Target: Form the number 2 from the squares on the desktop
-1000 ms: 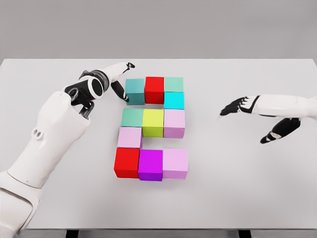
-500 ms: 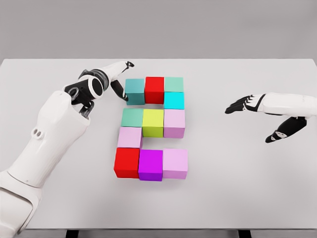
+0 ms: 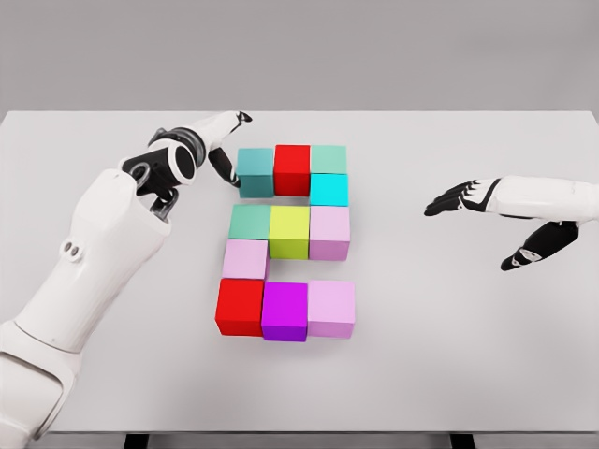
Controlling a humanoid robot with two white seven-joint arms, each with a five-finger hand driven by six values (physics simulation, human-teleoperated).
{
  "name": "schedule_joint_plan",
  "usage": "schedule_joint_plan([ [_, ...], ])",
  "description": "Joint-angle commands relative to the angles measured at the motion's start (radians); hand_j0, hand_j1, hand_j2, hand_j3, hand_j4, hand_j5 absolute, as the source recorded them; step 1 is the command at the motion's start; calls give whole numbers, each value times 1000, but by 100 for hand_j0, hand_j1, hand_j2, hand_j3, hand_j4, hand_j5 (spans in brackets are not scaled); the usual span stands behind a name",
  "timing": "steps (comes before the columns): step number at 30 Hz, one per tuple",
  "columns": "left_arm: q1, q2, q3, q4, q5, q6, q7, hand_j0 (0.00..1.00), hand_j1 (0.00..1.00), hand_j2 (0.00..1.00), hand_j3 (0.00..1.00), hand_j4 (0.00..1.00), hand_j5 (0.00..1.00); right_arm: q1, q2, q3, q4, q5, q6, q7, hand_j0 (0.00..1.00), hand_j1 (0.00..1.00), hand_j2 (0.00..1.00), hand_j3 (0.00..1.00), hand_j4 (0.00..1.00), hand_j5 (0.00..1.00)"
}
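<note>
Several coloured cubes stand together mid-table in the shape of a 2. The top row is a teal cube (image 3: 255,171), a red cube (image 3: 292,168) and a pale green cube (image 3: 328,158), with a cyan cube (image 3: 328,190) below the last. The middle row is green (image 3: 250,223), yellow (image 3: 289,231) and lilac (image 3: 329,232). A pink cube (image 3: 245,259) links down to the bottom row of red (image 3: 240,307), magenta (image 3: 284,311) and lilac (image 3: 331,309). My left hand (image 3: 225,150) is open, its fingers by the teal cube's left side. My right hand (image 3: 487,220) hovers open to the right, apart from the cubes.
The white table (image 3: 449,355) spreads wide around the cubes, with its far edge against a grey wall and its front edge near the bottom of the view.
My right hand has drawn back to the right, away from the cubes. The left hand has shifted up very slightly beside the teal cube. The cubes have not moved.
</note>
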Motion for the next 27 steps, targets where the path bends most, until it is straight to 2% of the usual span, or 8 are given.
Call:
schedule_joint_plan([
  [1,0,-5,0,0,-8,-3,0,99,99,99,99,99,99,0,-1,-1,-3,-7,3,0,100,100,100,100,100,100],
  [27,5,-11,2,-11,-6,-3,0,99,99,99,99,99,99,3,-7,-1,-21,-6,3,0,100,100,100,100,100,100],
])
